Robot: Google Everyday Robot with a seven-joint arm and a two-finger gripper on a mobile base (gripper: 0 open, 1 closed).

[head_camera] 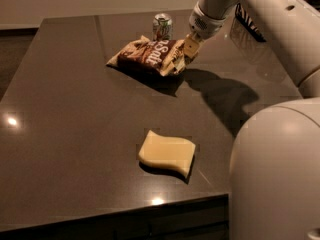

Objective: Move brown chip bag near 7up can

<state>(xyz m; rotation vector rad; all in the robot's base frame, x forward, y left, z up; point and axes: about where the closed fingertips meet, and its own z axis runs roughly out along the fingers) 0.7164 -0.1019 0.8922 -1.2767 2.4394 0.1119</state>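
The brown chip bag (149, 55) has white script lettering and cream ends. It lies tilted at the far middle of the dark table (70, 114), its right end raised with a shadow under it. My gripper (187, 52) reaches down from the upper right and is opening at the bag's right end. The 7up can (162, 26) stands upright just behind the bag, a small gap from its far edge and left of my gripper.
A pale-yellow wavy sponge block (167, 153) lies near the table's front edge (115, 216). My white arm (265, 19) crosses the upper right and my base (277, 179) fills the lower right. A striped object (248, 23) sits at the back right.
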